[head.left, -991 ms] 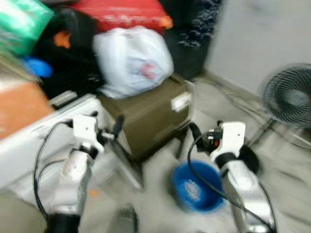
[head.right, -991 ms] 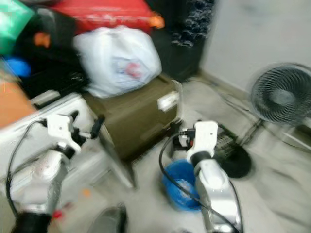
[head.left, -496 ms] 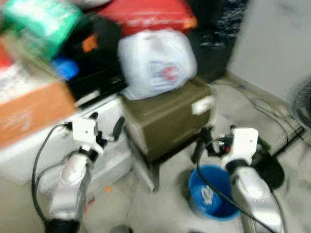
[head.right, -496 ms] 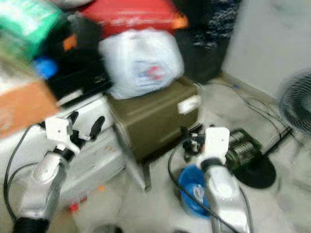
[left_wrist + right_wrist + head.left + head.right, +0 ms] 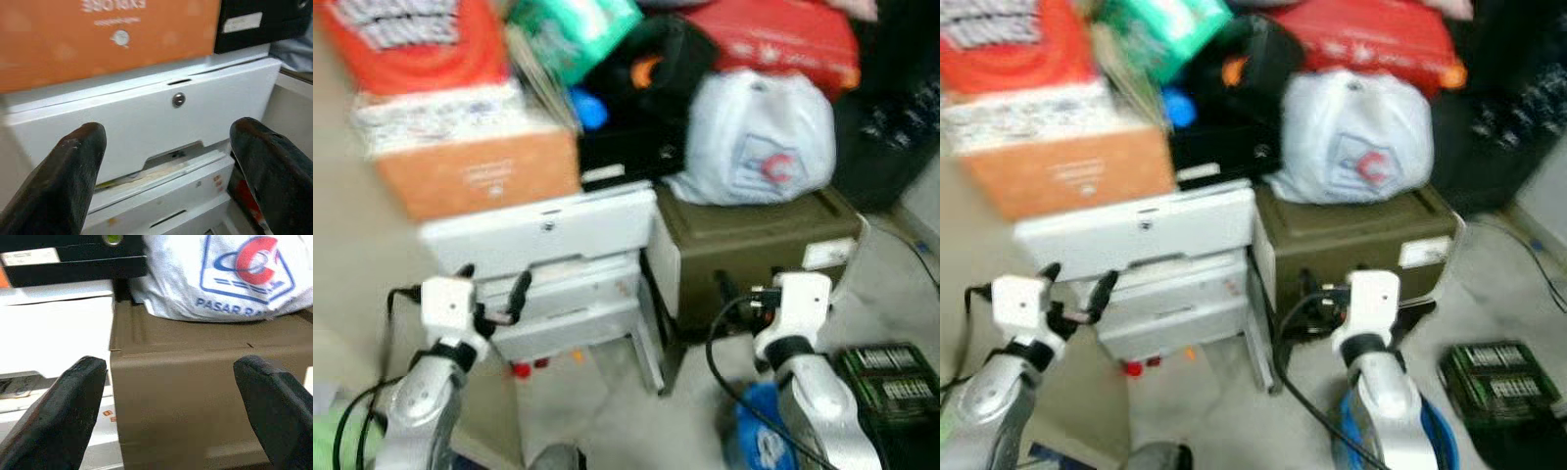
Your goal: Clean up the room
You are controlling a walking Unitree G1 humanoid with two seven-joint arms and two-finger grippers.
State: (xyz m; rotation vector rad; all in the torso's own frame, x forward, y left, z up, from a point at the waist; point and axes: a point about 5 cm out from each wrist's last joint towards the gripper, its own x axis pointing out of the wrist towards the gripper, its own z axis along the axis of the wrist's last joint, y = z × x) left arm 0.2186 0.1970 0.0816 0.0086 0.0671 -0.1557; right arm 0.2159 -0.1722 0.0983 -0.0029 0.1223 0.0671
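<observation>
Facing a cluttered stack: orange cardboard box (image 5: pixel 480 174) sitting on a white drawer unit (image 5: pixel 558 264), white plastic bag with a red and blue logo (image 5: pixel 759 137) resting on an olive-brown cabinet (image 5: pixel 754 250). Holding the left gripper (image 5: pixel 166 166) before the white drawer front, jaws spread wide, gripping nothing. Hovering the right gripper (image 5: pixel 171 396) before the olive-brown cabinet, jaws likewise wide and empty. Blue bucket (image 5: pixel 1430 431) lying on the floor below the right arm.

White drawer unit (image 5: pixel 558 264) and olive box (image 5: pixel 754 245) block ahead; bare floor (image 5: pixel 578 392) open below.
</observation>
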